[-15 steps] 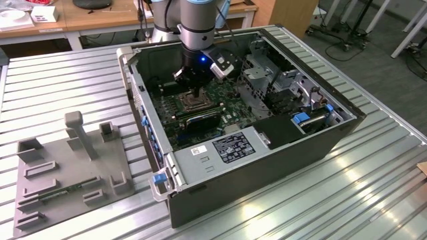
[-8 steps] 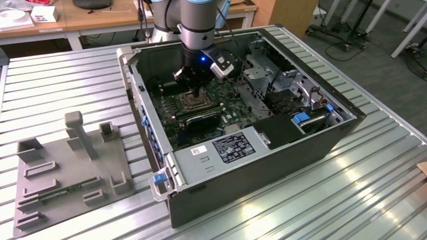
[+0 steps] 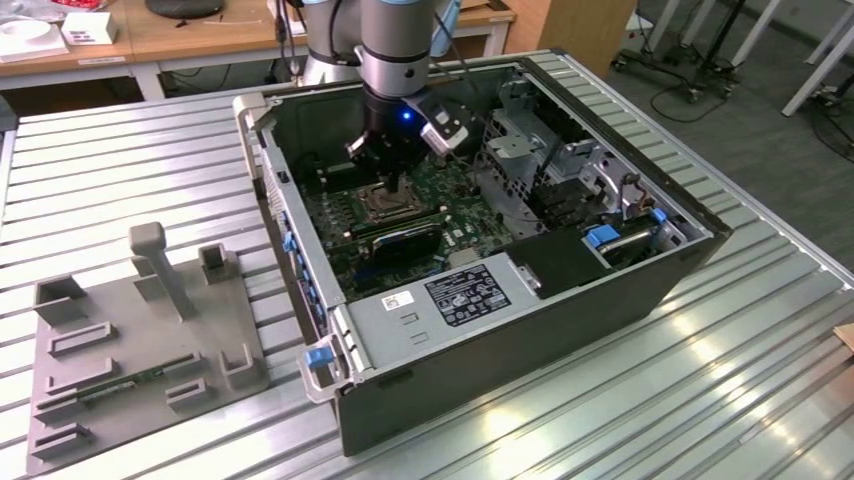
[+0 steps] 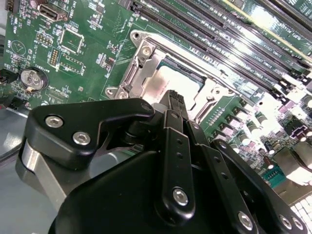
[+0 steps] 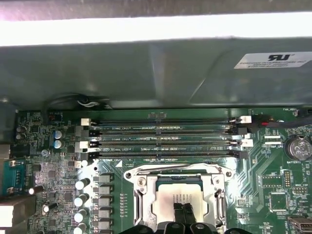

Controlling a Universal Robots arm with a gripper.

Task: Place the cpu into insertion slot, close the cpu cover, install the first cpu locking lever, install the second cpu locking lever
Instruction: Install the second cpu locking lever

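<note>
Fingertips of the black tool (image 5: pixel 183 213) pinch shut just above the flat silvery-grey square cpu (image 5: pixel 181 200), seated in the metal-rimmed insertion slot (image 5: pixel 141 202); likely light, stiff, fragile, best held by edges.

Bright overhead light glares off the memory slots (image 4: pixel 253 29) and ribbed table (image 3: pixel 641 400); nearest parts blur.

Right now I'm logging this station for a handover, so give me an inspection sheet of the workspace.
Surface: ribbed metal table.
Job's things: cpu lies in the insertion slot; cpu cover down around it, in the open computer case.
Clutter: grey fixture tray at the exterior view's left.
Grippers: gripper shut, tips over the cpu's top.
Cables: thin wires by the case wall above the memory slots.
Surroundings: wooden desks behind.
</note>
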